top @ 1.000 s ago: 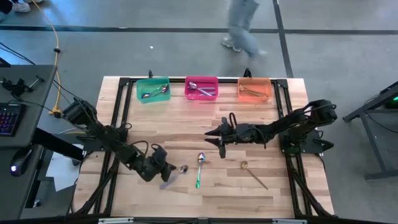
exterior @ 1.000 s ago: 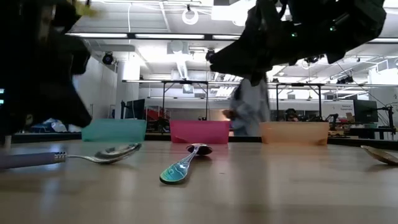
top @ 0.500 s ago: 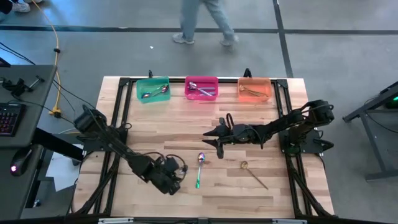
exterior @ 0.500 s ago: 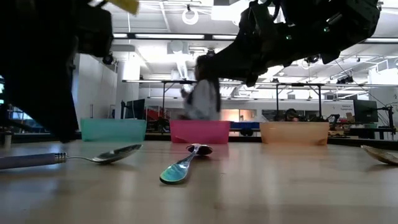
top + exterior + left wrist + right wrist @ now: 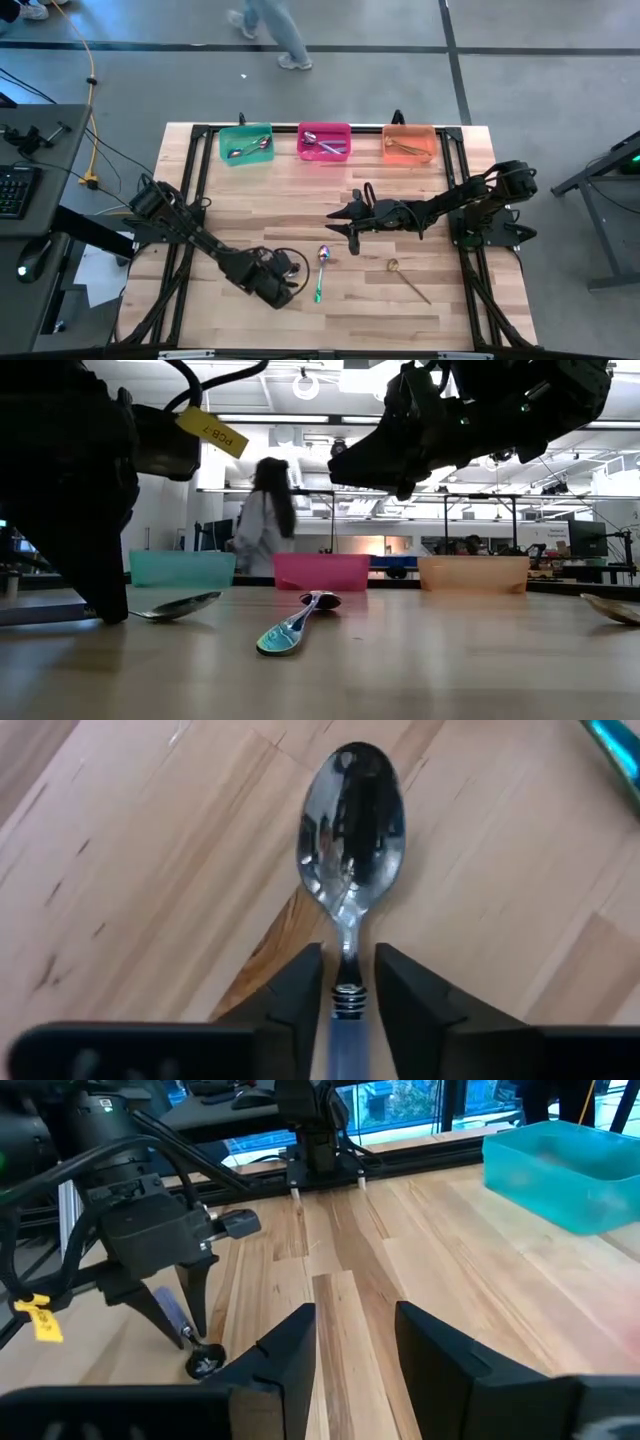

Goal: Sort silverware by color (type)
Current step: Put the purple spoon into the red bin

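A lavender-handled spoon lies flat on the table, its metal bowl (image 5: 352,830) (image 5: 185,605) pointing away from my left gripper (image 5: 284,289). That gripper points steeply down over the spoon, open (image 5: 349,955), one finger on each side of the neck beside the ringed collar (image 5: 348,1000). A green-handled spoon (image 5: 320,272) (image 5: 290,632) and a gold one (image 5: 408,278) lie further right on the wood. My right gripper (image 5: 342,222) (image 5: 352,1350) hovers open above the table's middle, holding nothing. My left gripper's fingers (image 5: 296,988) stand close on either side of the lavender spoon's neck (image 5: 346,952), coming from above and slanting along the handle. I cannot tell whether they touch it. The spoon lies flat on the table.
Teal (image 5: 246,143), pink (image 5: 324,141) and orange (image 5: 409,143) bins stand along the far edge, each holding spoons. Black frame rails (image 5: 190,200) run down both sides of the table. A person (image 5: 268,28) walks past beyond the far edge.
My left gripper has moved toward the table's right and near edges, over the lavender spoon's handle, and has tipped to point more steeply down. The spoon has stayed where it lay. The person behind the table has walked toward the left.
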`<state>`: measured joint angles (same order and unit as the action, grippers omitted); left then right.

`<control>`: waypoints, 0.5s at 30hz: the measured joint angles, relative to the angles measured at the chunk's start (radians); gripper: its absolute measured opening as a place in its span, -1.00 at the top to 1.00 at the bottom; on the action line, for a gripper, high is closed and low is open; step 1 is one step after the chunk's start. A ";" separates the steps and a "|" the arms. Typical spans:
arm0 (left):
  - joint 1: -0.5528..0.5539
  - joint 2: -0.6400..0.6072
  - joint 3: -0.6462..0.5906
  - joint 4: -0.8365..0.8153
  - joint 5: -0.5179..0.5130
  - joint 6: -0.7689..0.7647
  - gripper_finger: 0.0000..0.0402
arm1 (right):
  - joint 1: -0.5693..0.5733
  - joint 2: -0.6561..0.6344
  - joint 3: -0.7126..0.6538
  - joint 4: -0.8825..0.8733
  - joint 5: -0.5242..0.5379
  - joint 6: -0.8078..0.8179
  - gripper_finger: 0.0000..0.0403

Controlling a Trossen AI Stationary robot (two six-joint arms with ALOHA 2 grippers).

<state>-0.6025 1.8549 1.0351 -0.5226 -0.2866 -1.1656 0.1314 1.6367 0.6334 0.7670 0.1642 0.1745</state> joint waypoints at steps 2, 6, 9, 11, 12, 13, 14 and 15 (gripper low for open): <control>0.001 0.001 0.000 -0.025 0.014 0.016 0.69 | 0.000 0.000 0.000 0.000 0.000 -0.005 0.39; 0.012 -0.001 -0.015 -0.043 0.063 0.058 0.93 | 0.000 0.000 0.000 0.000 0.000 -0.026 0.39; 0.016 -0.001 -0.019 -0.042 0.078 0.085 0.96 | -0.007 0.000 0.000 0.000 0.000 -0.028 0.39; 0.020 -0.001 -0.019 -0.043 0.079 0.110 0.97 | -0.014 0.000 0.000 0.000 -0.001 -0.042 0.39; 0.025 -0.003 -0.019 -0.043 0.087 0.122 0.97 | -0.018 0.000 0.000 0.000 0.000 -0.045 0.39; 0.030 -0.009 -0.021 -0.043 0.097 0.136 0.98 | -0.022 0.000 0.000 0.000 0.000 -0.045 0.39; 0.035 -0.013 -0.023 -0.043 0.101 0.154 0.98 | -0.027 0.000 0.000 0.000 0.000 -0.045 0.39; 0.042 -0.021 -0.025 -0.043 0.102 0.170 0.98 | -0.032 0.000 0.000 0.000 0.000 -0.045 0.39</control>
<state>-0.5609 1.8338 1.0106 -0.5656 -0.1849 -0.9953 0.0998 1.6367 0.6333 0.7670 0.1642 0.1299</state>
